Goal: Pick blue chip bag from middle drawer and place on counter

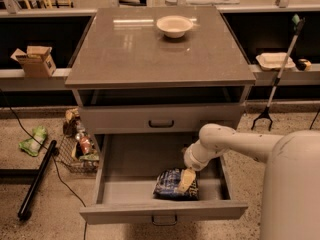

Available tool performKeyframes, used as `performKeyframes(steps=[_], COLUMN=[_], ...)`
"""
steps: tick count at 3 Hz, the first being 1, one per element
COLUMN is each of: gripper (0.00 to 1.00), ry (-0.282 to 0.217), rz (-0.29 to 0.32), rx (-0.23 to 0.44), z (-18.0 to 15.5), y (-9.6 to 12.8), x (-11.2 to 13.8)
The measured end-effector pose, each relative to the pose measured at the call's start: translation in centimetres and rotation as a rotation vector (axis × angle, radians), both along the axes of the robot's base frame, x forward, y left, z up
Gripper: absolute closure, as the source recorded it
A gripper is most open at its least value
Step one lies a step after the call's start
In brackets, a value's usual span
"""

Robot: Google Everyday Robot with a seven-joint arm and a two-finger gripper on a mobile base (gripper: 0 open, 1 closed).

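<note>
The middle drawer (162, 211) is pulled open at the bottom of the cabinet. The blue chip bag (167, 184) lies on the drawer floor near the front, right of centre. My gripper (186, 181) reaches down into the drawer from the right and rests at the bag's right end, by its back edge. My white arm (235, 143) comes in from the lower right. The counter (150, 49) is the glossy grey-brown top of the cabinet.
A white bowl (174, 25) sits at the counter's back. A shut drawer with a black handle (161, 123) is above the open one. On the floor at left are a wire basket (77, 151), a green packet (32, 140) and a black pole (35, 181). A grabber tool (277, 74) leans at right.
</note>
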State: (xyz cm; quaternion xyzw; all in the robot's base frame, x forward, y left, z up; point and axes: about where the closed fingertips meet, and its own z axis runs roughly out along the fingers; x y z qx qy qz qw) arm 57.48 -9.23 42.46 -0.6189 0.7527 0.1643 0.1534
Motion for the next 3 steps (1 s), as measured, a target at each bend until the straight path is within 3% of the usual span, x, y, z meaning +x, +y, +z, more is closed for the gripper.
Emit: performKeyframes(steps=[3], gripper=[0.00], ry=[0.052], rz=[0.020], rx=[-0.059], z=[-5.0], y=[0.8], x=[0.3])
